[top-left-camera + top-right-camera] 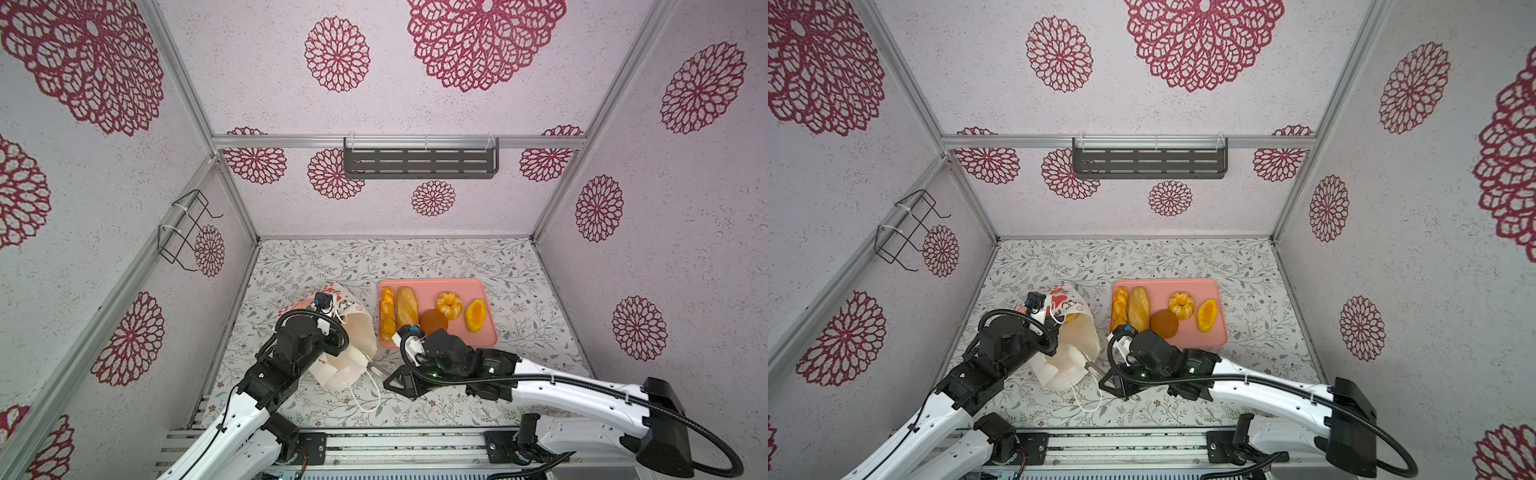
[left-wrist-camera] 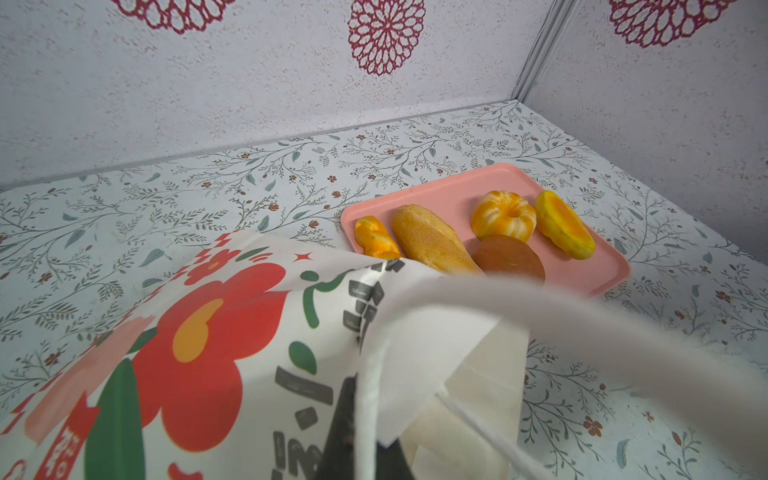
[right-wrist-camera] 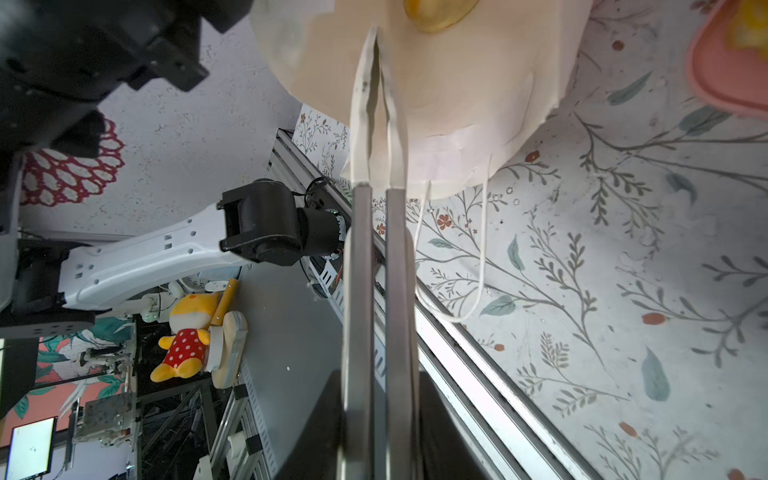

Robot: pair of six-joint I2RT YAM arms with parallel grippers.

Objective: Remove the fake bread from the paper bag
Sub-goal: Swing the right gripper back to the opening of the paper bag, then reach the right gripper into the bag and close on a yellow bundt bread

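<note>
Floral-print surface [image 1: 457,257] inside a white booth stamped with red medallions. On it a tall white paper bag [image 1: 357,332] with red flower print lies tipped just beside a pink plastic tray [image 1: 490,291]. Five glossy golden toy loaves [image 1: 406,307] rest on the tray, and one more yellow bun [image 3: 440,12] shows inside the bag's mouth. The left tool [image 2: 347,432] is clamped shut, seemingly on the bag's printed wall (fingers mostly hidden). The right tool [image 3: 376,37] has its long fingers closed, reaching into the bag's open mouth. Likely trouble: a hard tug could tear the thin paper, or the loose white cord handle [image 3: 482,249] could snag the fingers.
</note>
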